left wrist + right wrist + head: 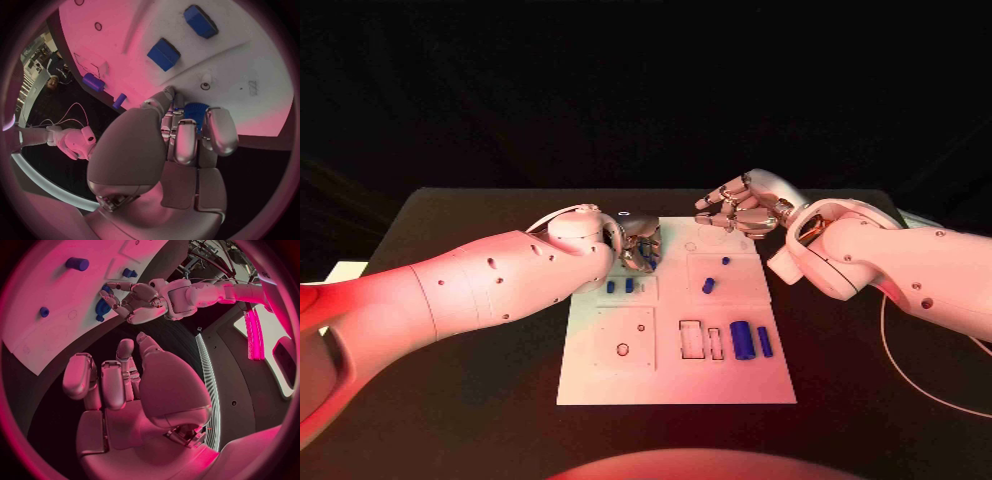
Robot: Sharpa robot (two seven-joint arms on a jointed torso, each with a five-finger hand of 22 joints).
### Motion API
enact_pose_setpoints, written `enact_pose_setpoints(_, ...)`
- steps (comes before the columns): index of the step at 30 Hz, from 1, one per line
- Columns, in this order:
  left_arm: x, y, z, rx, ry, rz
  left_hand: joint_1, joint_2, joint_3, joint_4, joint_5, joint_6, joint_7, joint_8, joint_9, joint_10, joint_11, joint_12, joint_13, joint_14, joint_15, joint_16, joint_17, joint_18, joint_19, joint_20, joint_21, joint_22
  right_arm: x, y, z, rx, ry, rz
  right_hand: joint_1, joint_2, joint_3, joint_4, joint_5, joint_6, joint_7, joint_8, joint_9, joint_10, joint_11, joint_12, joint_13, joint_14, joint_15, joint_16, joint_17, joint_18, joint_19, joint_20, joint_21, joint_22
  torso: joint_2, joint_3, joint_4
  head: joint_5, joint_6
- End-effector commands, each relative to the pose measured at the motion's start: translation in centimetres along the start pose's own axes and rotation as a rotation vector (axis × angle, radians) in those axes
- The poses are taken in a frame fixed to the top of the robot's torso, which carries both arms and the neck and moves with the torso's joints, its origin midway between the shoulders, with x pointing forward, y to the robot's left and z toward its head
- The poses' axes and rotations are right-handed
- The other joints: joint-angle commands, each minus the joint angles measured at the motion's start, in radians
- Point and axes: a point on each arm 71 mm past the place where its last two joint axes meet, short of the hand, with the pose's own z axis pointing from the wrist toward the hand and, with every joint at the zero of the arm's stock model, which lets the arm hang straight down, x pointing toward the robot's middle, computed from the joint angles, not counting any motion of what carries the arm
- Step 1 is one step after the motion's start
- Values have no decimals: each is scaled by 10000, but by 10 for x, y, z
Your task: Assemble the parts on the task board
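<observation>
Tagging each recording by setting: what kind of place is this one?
Probably a lab or demo test bench: a black table bearing a white task board with small blue parts, and a cluttered room behind.

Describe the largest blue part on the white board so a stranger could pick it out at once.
Start at the white task board in the middle of the black table, then go to its near right area, beside the rectangular outlines. The blue block lies there, wider than the slim blue cylinder just to its right.

Dim dark room, pink light washing wrist views, fisheye-bent edges, perhaps slight blur
</observation>
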Motion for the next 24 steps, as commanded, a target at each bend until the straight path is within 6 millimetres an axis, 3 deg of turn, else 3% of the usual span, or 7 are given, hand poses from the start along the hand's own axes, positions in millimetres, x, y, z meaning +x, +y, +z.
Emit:
enact_pose_setpoints(1, 3, 1, 0, 21, 77, 84, 42, -4, 168, -54, -31, 102, 2, 52, 21, 114, 8, -78, 20, 313, -74, -55, -40, -125, 286, -82, 102, 165, 2, 1, 0, -104, 144, -35, 5, 81, 0, 32, 34, 39, -1, 30, 9, -57, 0, 30, 14, 396, 8, -43, -13, 147, -62, -37, -42, -12, 5, -1, -3, -1, 7)
enact_pose_setpoints(8, 2, 5, -5, -72, -122, -168, -214, -102, 434, -174, -41, 193, 53, -48, 16, 197, 39, -269, 38, 300, -51, -66, -156, -134, 280, -74, 159, 235, 2, 1, 0, -107, 140, -36, 8, 87, 3, 36, 37, 42, -1, 32, 9, -57, 0, 32, 11, 396, 7, -45, -14, 148, -63, -38, -44, -15, -1, -2, -2, -10, 3)
enact_pose_setpoints(24, -21, 29, -38, -346, -946, -2072, -657, -265, 678, -252, -65, 252, 63, -216, 5, 285, 61, -555, 55, 280, -25, -67, -306, -148, 283, -46, 263, 343, 1, 0, 0, -63, 137, -35, 4, 109, 10, 54, 47, 51, 0, 36, 11, -53, 0, 39, 9, 396, 7, -48, -17, 146, -58, -39, -43, -10, -94, 4, 115, -42, 51)
